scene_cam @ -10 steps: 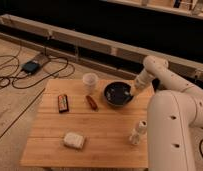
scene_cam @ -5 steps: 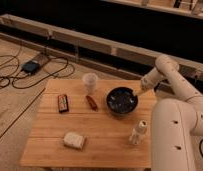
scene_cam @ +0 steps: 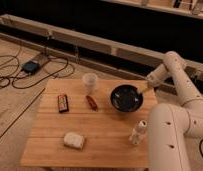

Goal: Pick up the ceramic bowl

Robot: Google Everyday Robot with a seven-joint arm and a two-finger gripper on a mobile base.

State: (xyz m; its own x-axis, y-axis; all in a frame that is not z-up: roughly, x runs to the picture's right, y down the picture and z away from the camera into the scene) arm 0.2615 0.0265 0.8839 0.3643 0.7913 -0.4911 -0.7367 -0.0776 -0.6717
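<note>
The ceramic bowl point(scene_cam: 125, 99) is round, dark and glossy, with pale marks inside. It is at the back right of the wooden table point(scene_cam: 102, 125) and looks raised and tilted toward the camera. My gripper point(scene_cam: 144, 90) is at the bowl's right rim, at the end of the white arm that bends down from the upper right. It is shut on the rim. The part of the rim inside the jaws is hidden.
A translucent whitish cup point(scene_cam: 89, 81) stands left of the bowl. A reddish-brown item point(scene_cam: 91, 102), a dark bar point(scene_cam: 63, 102), a pale packet point(scene_cam: 74, 140) and a small white bottle point(scene_cam: 138, 132) are on the table. My white arm body point(scene_cam: 167, 137) fills the lower right. Cables point(scene_cam: 25, 70) lie on the floor at left.
The bowl has moved slightly right and come up off the table, looking larger and tilted. The gripper and arm have swung right with it.
</note>
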